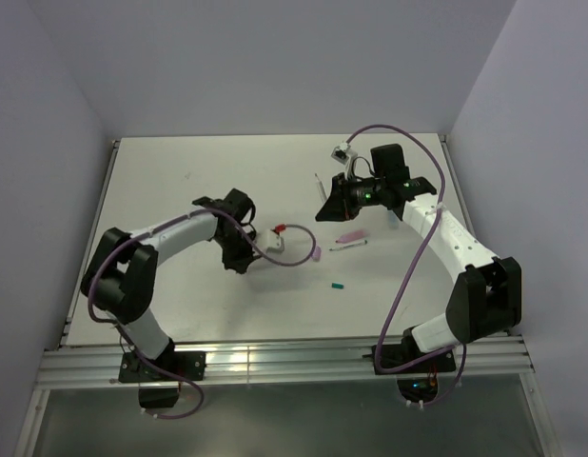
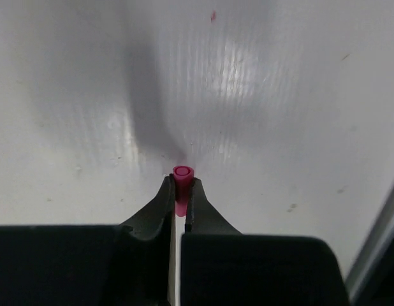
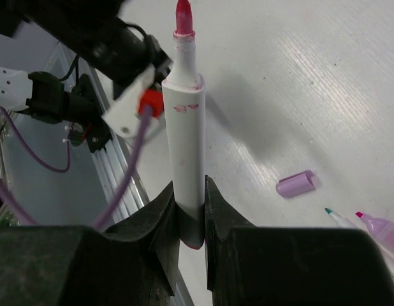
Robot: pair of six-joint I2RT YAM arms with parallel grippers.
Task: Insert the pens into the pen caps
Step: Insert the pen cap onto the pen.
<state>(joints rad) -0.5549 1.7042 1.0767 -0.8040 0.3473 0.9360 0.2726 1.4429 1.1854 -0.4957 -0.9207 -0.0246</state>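
Robot lab test cell, plain pale walls [image 1: 275,67], white table [image 1: 199,167], aluminium mounting rail [image 1: 294,362]

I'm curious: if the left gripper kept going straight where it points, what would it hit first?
Probably the table: the left gripper, shut on a pink cap, faces only that white surface in its wrist view. The cap would touch first; depth is unclear.

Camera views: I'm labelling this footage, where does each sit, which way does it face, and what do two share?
Top external: above and behind, looking down on the table; left arm and right arm show.
Left wrist: on the left arm, looking along the left tool shut on a pink cap.
Right wrist: looking along the right tool gripping a white pen; a lilac cap beyond.
Shared: lilac cap, also seen from above.
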